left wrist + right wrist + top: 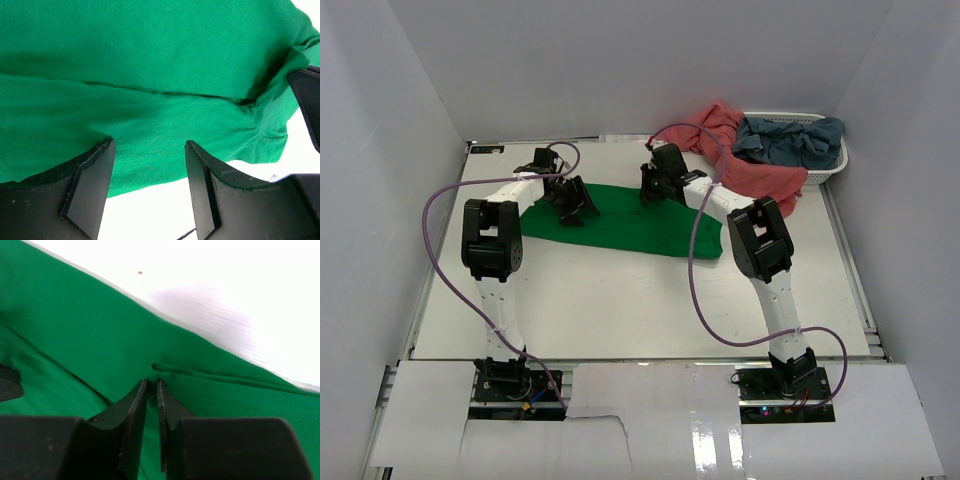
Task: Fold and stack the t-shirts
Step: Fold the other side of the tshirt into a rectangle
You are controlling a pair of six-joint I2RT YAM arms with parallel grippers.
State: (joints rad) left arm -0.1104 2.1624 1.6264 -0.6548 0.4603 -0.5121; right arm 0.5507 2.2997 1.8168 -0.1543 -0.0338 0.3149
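A bright green t-shirt point(630, 228) lies flat on the table as a long folded band. My left gripper point(578, 210) hovers over its left end, open; in the left wrist view its fingers point(149, 145) straddle the hem of the green cloth point(150, 75) with nothing between them. My right gripper point(650, 193) is at the shirt's far edge, shut on a fold of the green cloth point(75, 325), which is pinched between its jaws point(152, 382). A salmon-pink t-shirt point(750, 165) spills from the basket onto the table. A grey-blue t-shirt point(790, 140) is bunched inside the basket.
A white slatted basket point(835, 165) stands at the back right corner. White walls close in the table on three sides. Purple cables loop from both arms. Bare white tabletop point(620, 300) lies in front of the green shirt.
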